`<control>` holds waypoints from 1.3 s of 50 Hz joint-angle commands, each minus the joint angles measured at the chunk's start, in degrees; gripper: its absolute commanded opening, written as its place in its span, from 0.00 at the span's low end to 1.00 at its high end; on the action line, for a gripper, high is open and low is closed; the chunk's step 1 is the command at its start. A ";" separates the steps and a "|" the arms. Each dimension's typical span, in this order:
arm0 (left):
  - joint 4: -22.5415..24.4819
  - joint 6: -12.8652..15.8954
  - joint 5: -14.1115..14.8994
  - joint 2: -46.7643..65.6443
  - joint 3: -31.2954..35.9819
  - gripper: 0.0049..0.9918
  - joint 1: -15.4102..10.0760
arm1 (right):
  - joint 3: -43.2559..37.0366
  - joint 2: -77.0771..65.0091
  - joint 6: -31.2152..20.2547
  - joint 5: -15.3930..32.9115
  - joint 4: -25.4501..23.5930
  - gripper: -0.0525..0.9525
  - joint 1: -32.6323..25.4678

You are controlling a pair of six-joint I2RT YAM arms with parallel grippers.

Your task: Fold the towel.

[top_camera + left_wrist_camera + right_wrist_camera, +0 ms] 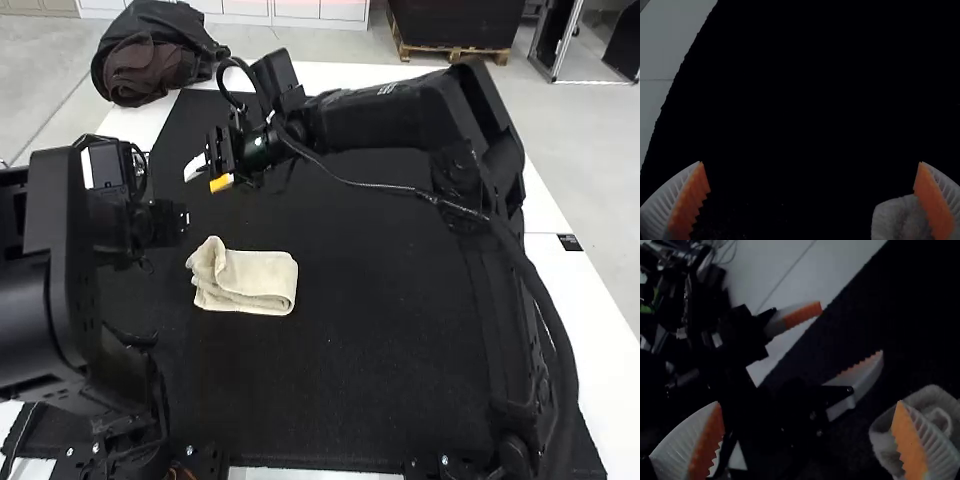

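High view, folded towel [255, 278]: centre-left; likely soft, light.
Hold: I'd pinch its right end [288, 278].
Left gripper [810, 162], right gripper [809, 402]: fingers spread.

High view: above and behind, looking forward and down over the surface [600, 340]. Wrist views: close range; the left points down, the right slants toward the left gripper [168, 222]. All share part of the towel [255, 278].

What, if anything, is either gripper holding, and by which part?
Nothing. Left gripper and right gripper are both open; the towel lies folded on the mat.
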 commanded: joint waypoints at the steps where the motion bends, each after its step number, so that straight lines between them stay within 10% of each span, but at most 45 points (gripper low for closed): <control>1: 0.34 -0.42 -0.37 -1.13 0.20 0.97 0.10 | 0.37 -1.83 -4.22 1.10 -2.70 0.57 -1.54; 7: 0.34 -0.42 -0.37 -1.13 0.29 0.97 0.36 | -0.86 -2.89 -7.64 4.70 -4.01 0.02 -2.16; 26: 0.70 -0.33 -0.37 -1.13 0.46 0.97 0.45 | -8.59 -3.06 -11.42 4.09 -8.15 0.03 -2.34; 65: 2.54 -0.24 -0.37 -1.13 0.29 0.97 0.45 | -13.69 2.56 -8.35 3.56 2.75 0.03 -0.67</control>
